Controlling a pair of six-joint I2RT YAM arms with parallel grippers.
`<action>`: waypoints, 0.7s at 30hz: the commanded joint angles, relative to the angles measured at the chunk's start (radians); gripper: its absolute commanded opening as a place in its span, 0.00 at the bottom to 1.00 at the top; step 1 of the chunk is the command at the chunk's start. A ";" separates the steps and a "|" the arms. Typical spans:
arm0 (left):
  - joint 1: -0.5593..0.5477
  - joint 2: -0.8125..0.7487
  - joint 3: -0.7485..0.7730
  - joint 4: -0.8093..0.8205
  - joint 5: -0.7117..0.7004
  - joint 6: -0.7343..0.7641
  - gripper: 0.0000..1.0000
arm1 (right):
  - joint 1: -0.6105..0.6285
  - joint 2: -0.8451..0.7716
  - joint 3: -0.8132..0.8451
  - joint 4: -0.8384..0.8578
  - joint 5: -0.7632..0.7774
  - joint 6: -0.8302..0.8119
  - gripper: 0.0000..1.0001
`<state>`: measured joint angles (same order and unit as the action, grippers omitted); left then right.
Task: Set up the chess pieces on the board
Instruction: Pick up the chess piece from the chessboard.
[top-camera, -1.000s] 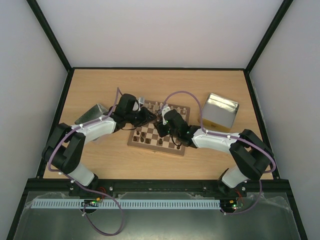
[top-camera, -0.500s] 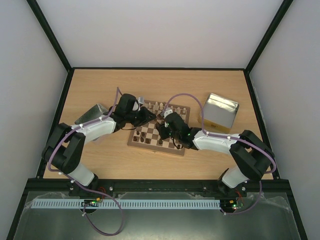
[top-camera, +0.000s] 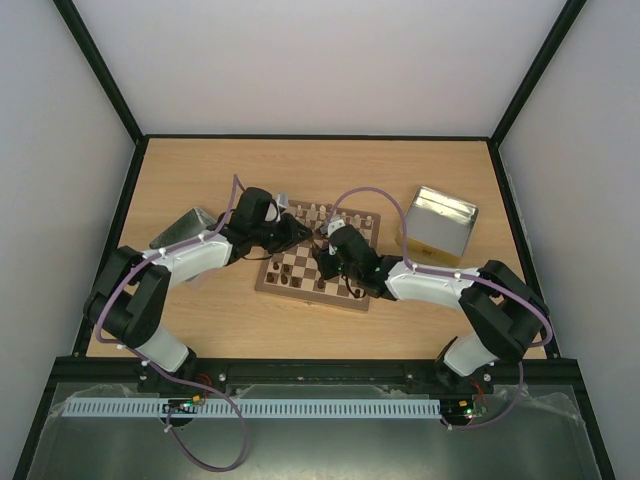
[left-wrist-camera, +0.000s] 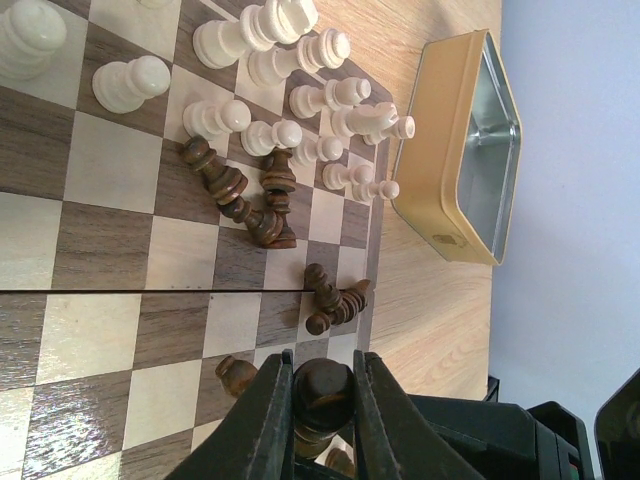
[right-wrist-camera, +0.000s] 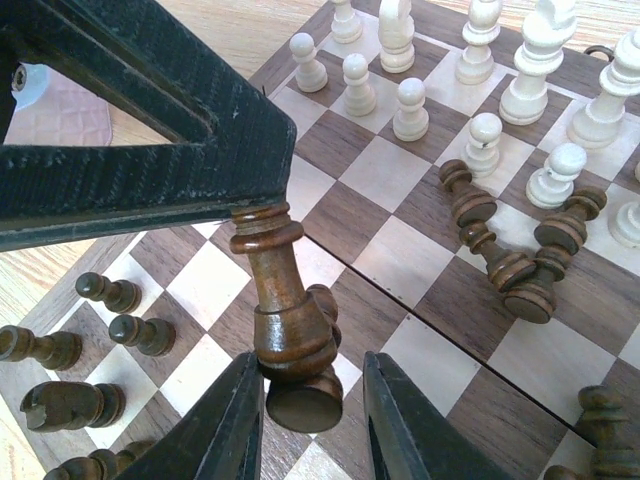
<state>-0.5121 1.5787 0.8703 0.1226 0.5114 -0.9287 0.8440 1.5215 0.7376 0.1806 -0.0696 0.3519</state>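
left hand (left-wrist-camera: 323, 378), dark piece (left-wrist-camera: 322, 395), over board (left-wrist-camera: 100, 250)

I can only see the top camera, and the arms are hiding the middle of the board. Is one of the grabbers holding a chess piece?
Observer: Yes. The left gripper is shut on the head of a dark piece.
Operator: What's the other grabber doing?
Observer: The right gripper is open, with its fingers on either side of that piece's base.
Operator: Are any pieces lying down?
Observer: Yes, fallen dark pieces lie in the middle of the board.
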 joint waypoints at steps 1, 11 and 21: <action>-0.003 -0.019 0.023 0.010 -0.002 -0.006 0.03 | -0.002 -0.021 -0.004 -0.023 0.036 -0.017 0.24; -0.003 -0.016 0.025 0.014 -0.008 -0.010 0.02 | -0.002 -0.012 -0.004 -0.025 0.024 -0.035 0.30; -0.003 -0.018 0.042 0.020 -0.004 -0.030 0.02 | -0.002 -0.019 -0.003 -0.021 0.026 -0.045 0.05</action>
<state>-0.5121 1.5787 0.8730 0.1230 0.5045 -0.9443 0.8444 1.5215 0.7376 0.1638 -0.0689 0.3153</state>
